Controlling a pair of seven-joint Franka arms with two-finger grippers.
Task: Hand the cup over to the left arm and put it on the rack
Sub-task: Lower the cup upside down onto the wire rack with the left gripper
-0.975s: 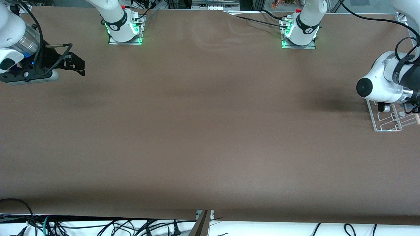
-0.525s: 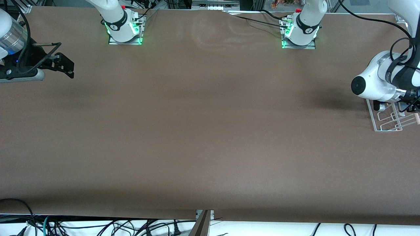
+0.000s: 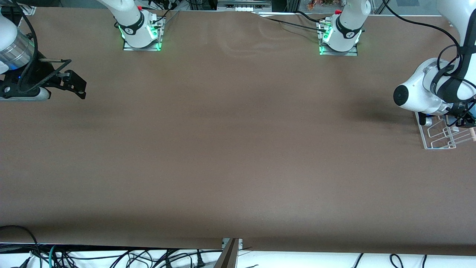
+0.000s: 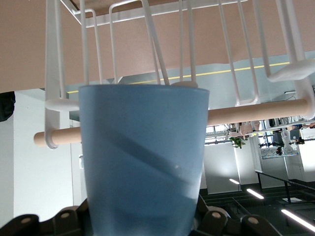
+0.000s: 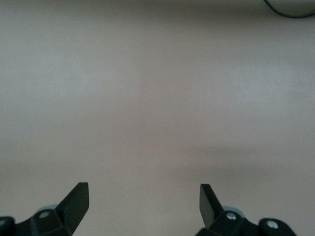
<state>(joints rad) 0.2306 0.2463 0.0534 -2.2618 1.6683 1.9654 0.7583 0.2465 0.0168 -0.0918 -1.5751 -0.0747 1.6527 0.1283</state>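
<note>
Brown table [image 3: 238,149]: only the left wrist view shows the left gripper [image 4: 142,223] clamping the light-blue cup [image 4: 142,157] at the rack [image 3: 438,134], the arm having drifted toward the table's middle since earlier; right gripper [image 5: 142,201] gapes empty at the right arm's end.

High front camera faces both bases — wrist cameras look past fingertips

Brown table [image 3: 238,149] fills the room's view — tangled black cables [image 3: 111,257] along its near edge.

Even overhead light, front view sharp. Soft shadows on the brown table [image 3: 238,149] under both arms and along its near edge. Right wrist view hazy, low contrast. Cup [image 4: 142,162] slightly soft; diagonal shadow band across it.
</note>
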